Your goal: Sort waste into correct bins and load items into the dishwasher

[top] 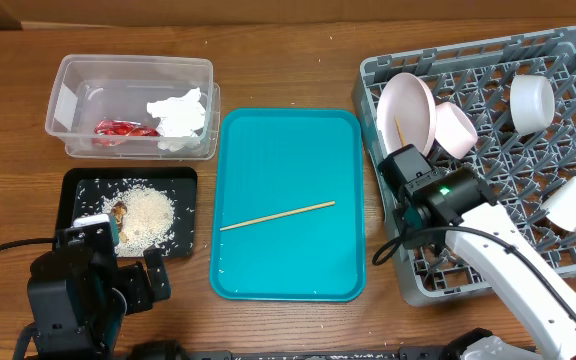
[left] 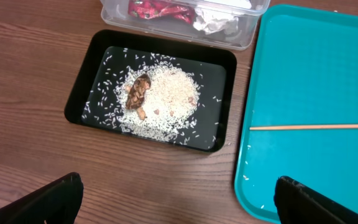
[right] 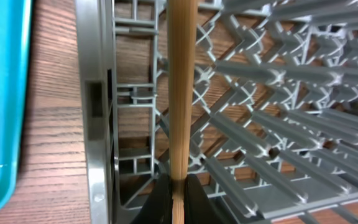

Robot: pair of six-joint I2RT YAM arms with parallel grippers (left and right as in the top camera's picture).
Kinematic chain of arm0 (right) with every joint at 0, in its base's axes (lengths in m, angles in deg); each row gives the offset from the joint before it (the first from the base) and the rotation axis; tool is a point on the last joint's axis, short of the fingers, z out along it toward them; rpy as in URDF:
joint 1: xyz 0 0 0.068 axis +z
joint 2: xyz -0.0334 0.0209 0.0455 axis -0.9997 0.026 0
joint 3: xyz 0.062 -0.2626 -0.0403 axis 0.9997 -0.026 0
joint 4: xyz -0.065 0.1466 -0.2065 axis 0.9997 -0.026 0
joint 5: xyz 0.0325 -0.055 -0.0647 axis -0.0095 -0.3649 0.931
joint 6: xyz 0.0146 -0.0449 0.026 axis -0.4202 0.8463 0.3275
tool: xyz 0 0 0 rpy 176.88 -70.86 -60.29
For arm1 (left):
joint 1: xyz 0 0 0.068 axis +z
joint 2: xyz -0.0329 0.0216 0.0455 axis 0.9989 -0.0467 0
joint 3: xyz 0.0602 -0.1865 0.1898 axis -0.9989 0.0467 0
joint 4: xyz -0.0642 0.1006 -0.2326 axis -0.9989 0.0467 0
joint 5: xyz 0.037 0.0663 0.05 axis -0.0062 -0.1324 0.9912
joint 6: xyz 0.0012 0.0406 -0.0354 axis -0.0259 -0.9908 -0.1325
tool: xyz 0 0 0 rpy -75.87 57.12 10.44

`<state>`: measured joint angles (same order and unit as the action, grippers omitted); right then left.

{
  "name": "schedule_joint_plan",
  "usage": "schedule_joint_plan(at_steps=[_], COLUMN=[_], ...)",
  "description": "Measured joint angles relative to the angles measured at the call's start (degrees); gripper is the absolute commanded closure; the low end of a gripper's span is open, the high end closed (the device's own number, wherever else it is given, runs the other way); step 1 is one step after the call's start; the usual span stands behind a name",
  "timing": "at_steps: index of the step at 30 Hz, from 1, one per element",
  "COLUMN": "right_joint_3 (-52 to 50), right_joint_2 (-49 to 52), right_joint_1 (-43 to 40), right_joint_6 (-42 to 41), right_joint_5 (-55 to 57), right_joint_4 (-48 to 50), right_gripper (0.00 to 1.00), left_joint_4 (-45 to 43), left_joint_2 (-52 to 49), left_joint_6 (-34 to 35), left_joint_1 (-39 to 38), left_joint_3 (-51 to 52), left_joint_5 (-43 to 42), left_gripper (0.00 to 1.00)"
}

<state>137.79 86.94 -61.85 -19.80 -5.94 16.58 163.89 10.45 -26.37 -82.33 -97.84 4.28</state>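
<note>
Chopstick (right: 180, 93) over rack (right: 97, 124); rice (left: 173, 87) in black tray (left: 166, 45)

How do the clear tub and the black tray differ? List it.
The clear tub is see-through and deep; the black tray is opaque and shallow. The tub holds the wrapper and napkin; the tray holds rice and a brown scrap. Both are rectangular.
</note>
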Motion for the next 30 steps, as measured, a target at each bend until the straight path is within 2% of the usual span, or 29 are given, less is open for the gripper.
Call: schedule_joint_plan(at_steps=[2,4,7,12,14,23,26,27,30], right_joint_3=[-1.6,-2.8,-3.3,-3.3,-3.3,-1.1,6.4,10.6,15.0], right_joint_2=[0.0,0.1,0.2,0.2,0.2,0.3,0.6,0.6,0.5], right_joint_1=[0.0,0.0,0.0,0.0,0.0,0.0,0.0,0.0,0.0], right_joint_6=[0.1,0.1,0.0,0.0,0.0,0.0,0.0,-0.1,-1.8], right_joint_5=[0.0,0.0,-0.7,-1.0,-1.0,-1.4,-3.8,-7.1,-15.7], right_joint_4=[1.0,2.0,3.1,3.4,3.4,1.6,2.6,4.5,12.2], right_gripper=[0.94,0.73,0.64,0.58,0.51,0.5,0.5,0.51,0.51], left_joint_4=[0.0,0.0,0.0,0.0,0.0,0.0,0.0,0.0,0.0], left_joint_2=[0.0,0.0,0.0,0.0,0.0,0.0,0.0,0.0,0.0], left_joint_6=[0.0,0.0,0.0,0.0,0.0,0.0,0.0,0.0,0.0], left_joint_1=[0.0,0.0,0.0,0.0,0.0,0.0,0.0,0.0,0.0], left_joint_3=[0.0,0.0,0.0,0.0,0.0,0.0,0.0,0.0,0.0], left_joint_5=[0.0,0.0,0.0,0.0,0.0,0.0,0.0,0.0,0.0], left_gripper=[0.0,0.0,0.0,0.0,0.0,0.0,0.0,0.0,0.0])
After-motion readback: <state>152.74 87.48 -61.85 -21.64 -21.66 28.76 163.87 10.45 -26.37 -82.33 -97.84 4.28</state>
